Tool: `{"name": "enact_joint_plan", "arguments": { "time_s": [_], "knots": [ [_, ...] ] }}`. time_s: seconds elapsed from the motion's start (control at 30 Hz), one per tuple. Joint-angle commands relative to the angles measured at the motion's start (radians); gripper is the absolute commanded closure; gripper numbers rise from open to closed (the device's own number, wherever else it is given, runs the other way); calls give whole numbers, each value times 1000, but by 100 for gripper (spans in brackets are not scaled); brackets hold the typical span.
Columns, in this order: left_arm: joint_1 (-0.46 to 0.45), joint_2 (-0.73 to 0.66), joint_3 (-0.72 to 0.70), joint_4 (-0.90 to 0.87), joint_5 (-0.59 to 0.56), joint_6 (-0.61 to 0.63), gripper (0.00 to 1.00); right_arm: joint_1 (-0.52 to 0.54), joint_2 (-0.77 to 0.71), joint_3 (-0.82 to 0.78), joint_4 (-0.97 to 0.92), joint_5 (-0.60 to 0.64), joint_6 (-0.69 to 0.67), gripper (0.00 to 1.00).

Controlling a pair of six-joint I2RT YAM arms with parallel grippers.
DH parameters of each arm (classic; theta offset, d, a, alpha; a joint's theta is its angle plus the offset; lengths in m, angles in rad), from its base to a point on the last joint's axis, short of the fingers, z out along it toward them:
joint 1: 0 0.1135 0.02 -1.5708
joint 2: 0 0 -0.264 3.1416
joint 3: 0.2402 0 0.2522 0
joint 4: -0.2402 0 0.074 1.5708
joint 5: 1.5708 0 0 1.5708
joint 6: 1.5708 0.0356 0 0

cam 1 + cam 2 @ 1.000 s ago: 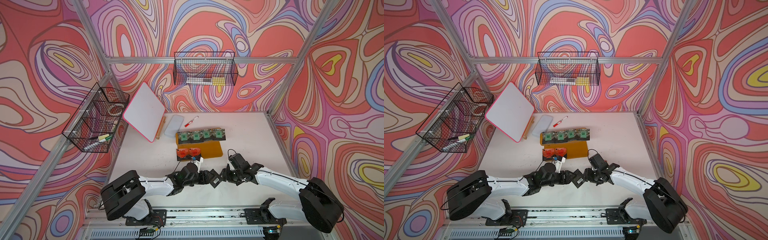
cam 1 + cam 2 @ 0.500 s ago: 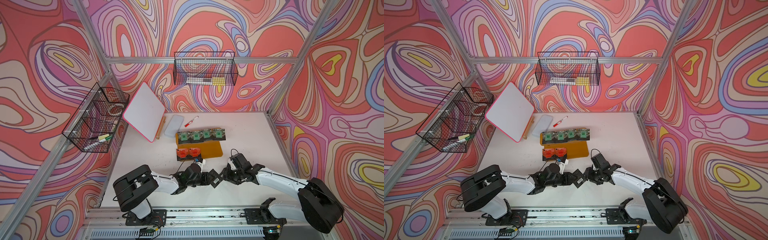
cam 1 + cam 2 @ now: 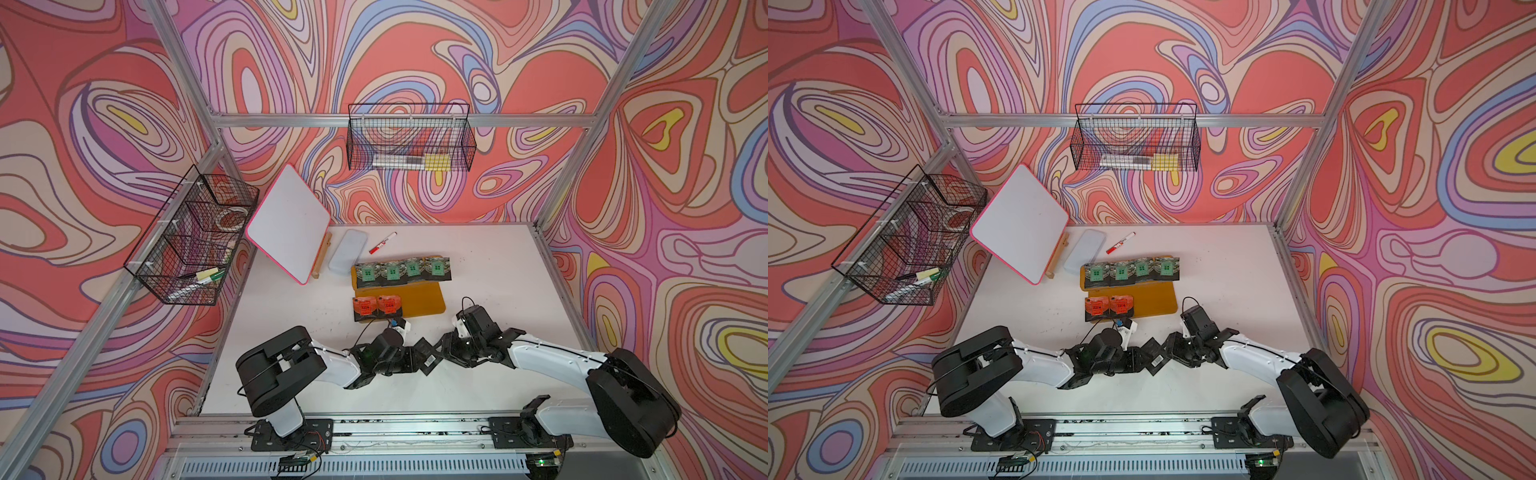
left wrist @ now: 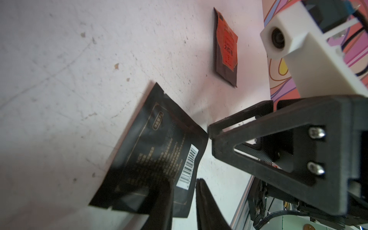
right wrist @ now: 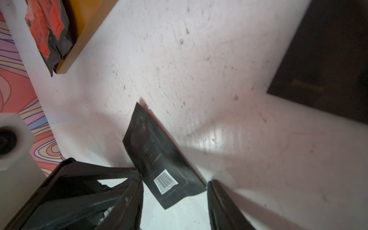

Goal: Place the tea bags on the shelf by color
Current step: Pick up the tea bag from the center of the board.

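The left tool (image 4: 184, 203) has squeezed in around the face-down tea bag (image 4: 159, 145), which sits between both arms. I cannot tell if it grips yet. The right tool (image 4: 210, 135) touches the bag's corner, and it is part open. The shelf (image 3: 424, 303) waits nearby.

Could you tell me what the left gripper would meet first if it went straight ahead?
Probably the black-backed sachet, right at the left gripper tips; just past it is the right gripper, though depth is unclear.

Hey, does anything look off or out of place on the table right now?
One tea bag, between the left gripper and right gripper, shows its black barcode back, so its front colour is hidden. On the shelf, lower step, two orange tea bags sit at one end, overhanging the edge.
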Motion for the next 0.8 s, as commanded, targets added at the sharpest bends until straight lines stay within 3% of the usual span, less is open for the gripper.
{"name": "enact_joint_plan", "arguments": {
  "time_s": [0.0, 0.77],
  "knots": [
    [-6, 17, 4, -7, -1, -4, 77, -4, 19, -32, 11, -15, 25, 46],
    [-5, 33, -28, -7, -35, -12, 78, -24, 81, -108, 286, -151, 143, 46]
  ]
}}
